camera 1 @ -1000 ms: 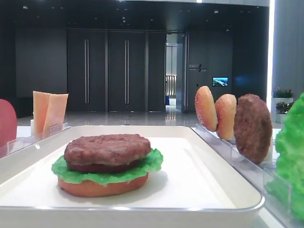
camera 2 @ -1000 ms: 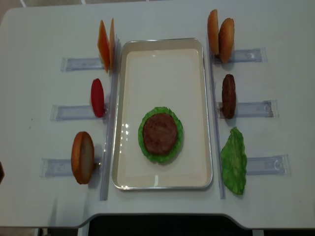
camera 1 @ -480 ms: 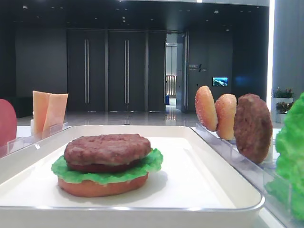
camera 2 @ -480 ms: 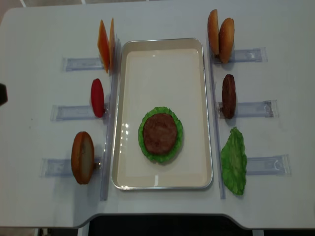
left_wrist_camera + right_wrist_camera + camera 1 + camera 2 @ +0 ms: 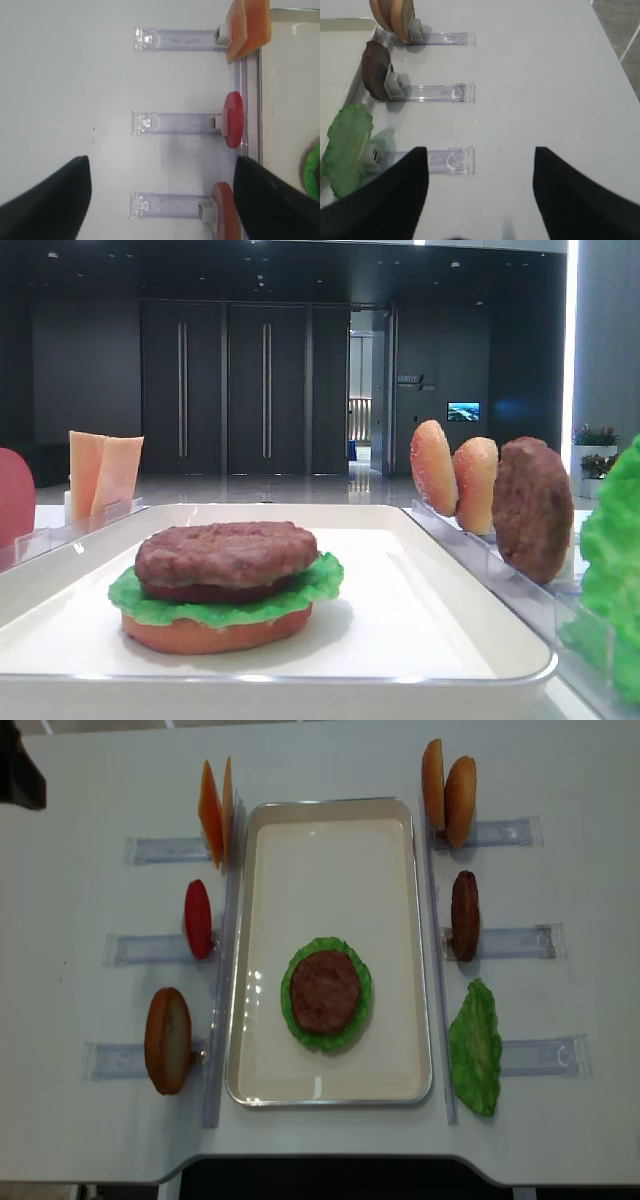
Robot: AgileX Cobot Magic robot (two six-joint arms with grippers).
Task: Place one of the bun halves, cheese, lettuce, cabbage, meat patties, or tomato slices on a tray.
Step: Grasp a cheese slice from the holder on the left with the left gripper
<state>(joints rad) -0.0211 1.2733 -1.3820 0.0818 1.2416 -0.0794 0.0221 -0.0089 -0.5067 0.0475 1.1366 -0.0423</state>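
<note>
The white tray (image 5: 330, 804) lies mid-table and holds a flat bun disc, lettuce and a meat patty (image 5: 325, 992) stacked together (image 5: 225, 585). Left of it, cheese slices (image 5: 215, 810), a tomato slice (image 5: 198, 918) and a bun half (image 5: 168, 1040) stand in racks. To the right stand two bun halves (image 5: 447, 792), a patty (image 5: 464, 915) and lettuce (image 5: 474, 1045). My left gripper (image 5: 162, 200) hangs open and empty above the left racks. Beside the lettuce (image 5: 347, 145), my right gripper (image 5: 480, 190) is open over bare table.
Clear slotted racks (image 5: 150, 948) lie on both sides of the tray, one (image 5: 447, 160) just ahead of my right gripper. A dark part of my left arm (image 5: 20, 770) shows at the table's far left corner. The table's front edge (image 5: 330, 1160) runs close in front of the tray.
In the overhead view the dark part of my left arm has travelled along the table's left edge from near to far. The food and the tray have not moved.
</note>
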